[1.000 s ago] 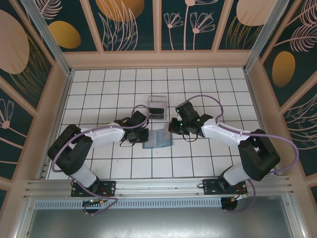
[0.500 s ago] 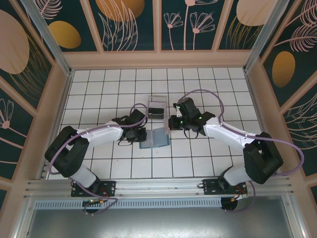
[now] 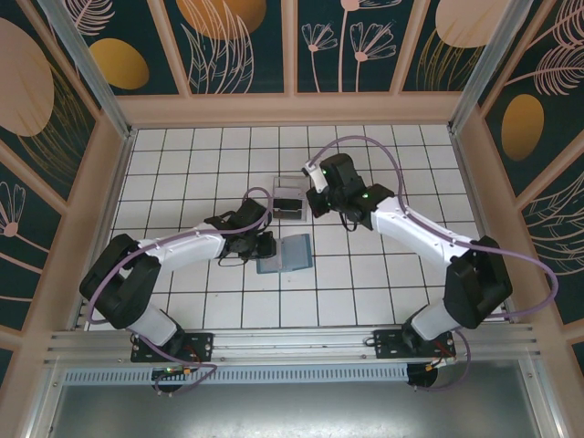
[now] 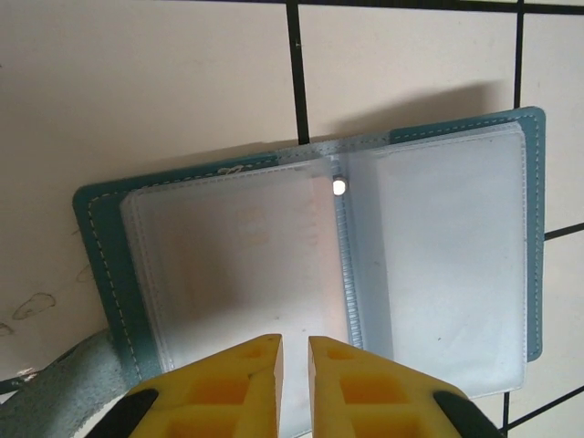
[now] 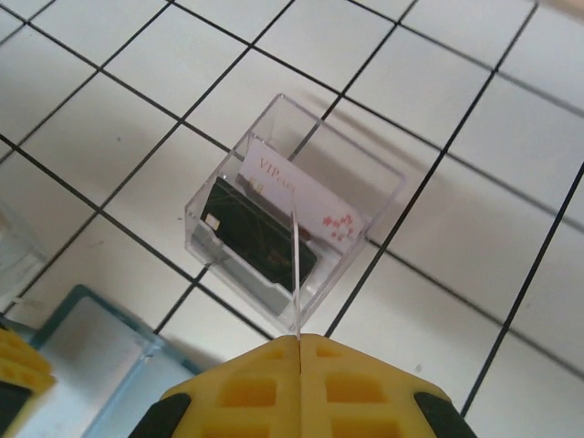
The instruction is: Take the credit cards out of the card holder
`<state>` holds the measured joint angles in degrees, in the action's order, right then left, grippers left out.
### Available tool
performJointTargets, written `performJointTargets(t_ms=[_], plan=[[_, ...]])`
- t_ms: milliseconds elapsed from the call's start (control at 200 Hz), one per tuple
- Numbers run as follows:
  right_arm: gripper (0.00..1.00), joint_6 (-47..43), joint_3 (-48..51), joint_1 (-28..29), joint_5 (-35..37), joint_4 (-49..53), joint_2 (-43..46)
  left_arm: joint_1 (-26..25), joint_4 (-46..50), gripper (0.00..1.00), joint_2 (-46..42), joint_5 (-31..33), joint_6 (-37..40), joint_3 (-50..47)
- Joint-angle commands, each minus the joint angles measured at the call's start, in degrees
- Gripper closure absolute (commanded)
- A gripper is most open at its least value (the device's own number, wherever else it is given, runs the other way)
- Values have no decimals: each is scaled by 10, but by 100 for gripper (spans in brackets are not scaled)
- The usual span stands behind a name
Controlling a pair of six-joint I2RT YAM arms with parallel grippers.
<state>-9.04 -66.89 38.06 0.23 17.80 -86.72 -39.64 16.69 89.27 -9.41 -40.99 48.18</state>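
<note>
The right hand [image 5: 299,342] is clamped on a thin card [image 5: 295,274], seen edge-on, above the clear box [image 5: 365,173], which holds a white card [image 5: 310,196] and a dark card [image 5: 265,237]. The card holder [image 4: 319,265] lies open on the desk [image 4: 182,82]. The left hand [image 4: 294,351] is narrow at its edge; I cannot tell if it grips.

The slate-blue card holder [image 3: 285,254] is laid open on the desk [image 3: 347,301]; a dark card [image 5: 265,239] and a white card [image 5: 306,196] are stood in a clear box [image 5: 365,173], a third card [image 5: 297,301] pinched edge-on in the right claw [image 5: 299,339].
</note>
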Motion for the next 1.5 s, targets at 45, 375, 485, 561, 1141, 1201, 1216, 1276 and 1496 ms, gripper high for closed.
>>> performJointTargets(t_ms=[45, 375, 485, 561, 1141, 1201, 1216, 1276, 1496], plan=[[100, -197, -62, -9, -29, 44, -36, 5, 10, 84, -31, 32, -10, -26], [100, -377, -217, -31, -116, 165, -156, 6, 21, 84, -72, 81, -21, -62], [100, -400, -278, -34, -138, 218, -208, 7, 29, 84, -85, 89, -24, -70], [100, -409, -312, -34, -147, 244, -237, 7, 31, 84, -93, 93, -28, -76], [100, -442, -429, -41, -133, 318, -373, 9, 48, 84, -115, 105, -36, -83], [100, -444, -430, -42, -131, 323, -379, 9, 48, 84, -115, 105, -35, -83], [100, -444, -431, -41, -131, 324, -380, 9, 48, 84, -114, 105, -35, -83], [100, -446, -432, -42, -132, 327, -385, 9, 47, 84, -114, 104, -35, -83], [84, -443, -441, -42, -126, 318, -392, 9, 48, 83, -111, 101, -33, -78]])
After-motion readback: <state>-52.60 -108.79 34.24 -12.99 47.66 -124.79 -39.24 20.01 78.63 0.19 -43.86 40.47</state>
